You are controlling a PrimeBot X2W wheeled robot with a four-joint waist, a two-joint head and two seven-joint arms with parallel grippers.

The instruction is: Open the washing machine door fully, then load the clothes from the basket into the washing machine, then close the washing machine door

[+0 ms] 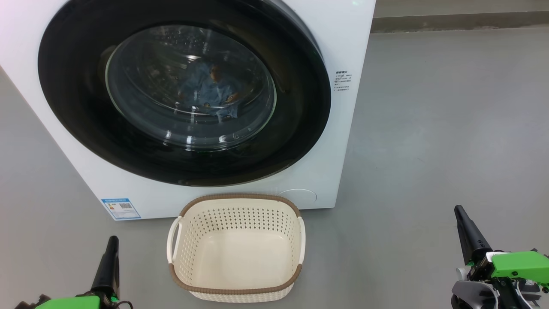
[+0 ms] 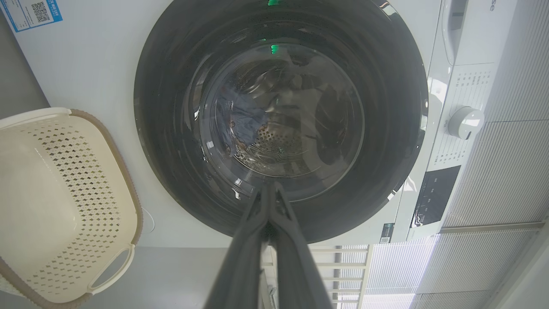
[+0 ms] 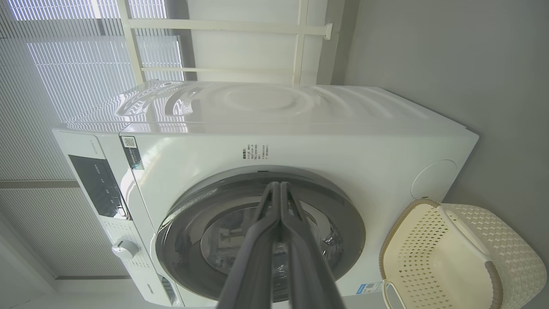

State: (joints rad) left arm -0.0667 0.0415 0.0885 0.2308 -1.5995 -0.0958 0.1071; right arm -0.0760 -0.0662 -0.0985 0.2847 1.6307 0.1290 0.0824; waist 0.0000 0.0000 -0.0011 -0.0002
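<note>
**Washer door closed, clothes inside, basket bare on the floor**

A big white washing machine (image 1: 347, 86) is standing on a grey floor (image 1: 450, 128), taking up the upper left of the head view. Its round, glossy black washing machine door (image 1: 73, 107) is sitting closed, flush against the front. Just in front of the machine, the cream basket (image 1: 236, 198) with its brown rim is resting upright on the floor, its bare bottom showing. Behind the door's clear glass, the clothes (image 1: 210, 90), light blue with orange-brown prints, are lying inside the drum. The left tool (image 1: 113, 240) is pointing up from the lower left, near the basket but apart from it, its two dark fingers pressed together and holding nothing. The right tool (image 1: 460, 211) is hovering at the lower right, well apart from the basket, its fingers likewise pressed together and gripping nothing. A small blue label sticker (image 1: 120, 208) is showing at the machine's lower left corner.
</note>
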